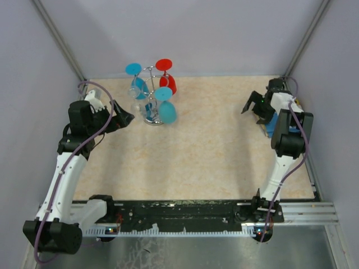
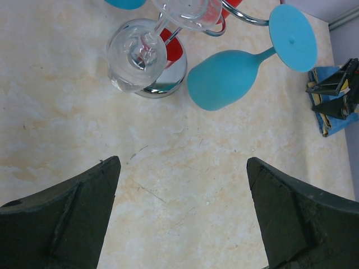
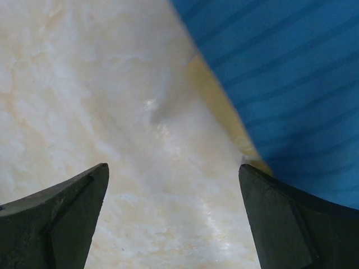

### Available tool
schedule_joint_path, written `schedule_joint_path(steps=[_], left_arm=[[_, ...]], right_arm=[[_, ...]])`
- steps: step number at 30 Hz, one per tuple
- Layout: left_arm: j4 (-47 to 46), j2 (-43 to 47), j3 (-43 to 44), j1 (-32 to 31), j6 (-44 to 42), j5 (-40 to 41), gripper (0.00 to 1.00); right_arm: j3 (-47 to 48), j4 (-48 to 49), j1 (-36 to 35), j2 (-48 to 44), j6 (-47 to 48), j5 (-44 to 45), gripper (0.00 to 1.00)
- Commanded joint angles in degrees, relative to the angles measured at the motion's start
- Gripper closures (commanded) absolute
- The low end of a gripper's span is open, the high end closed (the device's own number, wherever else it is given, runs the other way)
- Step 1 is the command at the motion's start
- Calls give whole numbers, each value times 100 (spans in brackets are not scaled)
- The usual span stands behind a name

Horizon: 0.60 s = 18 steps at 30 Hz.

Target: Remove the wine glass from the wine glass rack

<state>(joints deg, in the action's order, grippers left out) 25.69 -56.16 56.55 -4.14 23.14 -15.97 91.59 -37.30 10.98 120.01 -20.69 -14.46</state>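
I have the wine glass rack (image 1: 150, 100) standing near the far-left corner of the marbled beige table (image 1: 213, 157), a teal wine glass (image 1: 166, 112) hanging bowl-down from it. My left hand (image 1: 124, 119) hovers just beside it, spread and empty. My right hand (image 1: 253, 109) is spread at the right edge, over a blue pad (image 3: 291, 84). Plain grey walls (image 1: 196, 33) enclose the table.

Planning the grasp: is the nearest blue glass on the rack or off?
On the rack: nearest blue glass hangs bowl-down, foot at a wire arm.
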Motion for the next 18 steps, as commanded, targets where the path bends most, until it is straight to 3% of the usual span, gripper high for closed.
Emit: schedule_joint_path(steps=[1,6,9,15,18], left_arm=[[-73,60,41,-18,27,130,0],[-50,35,145,-19,60,290,0],[-13,61,203,-20,65,344,0],[50,133,233,-19,140,366,0],[59,142,242,-16,211,291,0]], right_arm=[[-146,569,-772,-1081,187,19,1],[266,899,-1952,-1735,163,-412,1],[343,1478,-2334,-1903,-344,-923,3],[-231,3781,-2403,-1883,-2458,-2475,50],[137,4072,-2475,-1452,-2912,-3028,64]])
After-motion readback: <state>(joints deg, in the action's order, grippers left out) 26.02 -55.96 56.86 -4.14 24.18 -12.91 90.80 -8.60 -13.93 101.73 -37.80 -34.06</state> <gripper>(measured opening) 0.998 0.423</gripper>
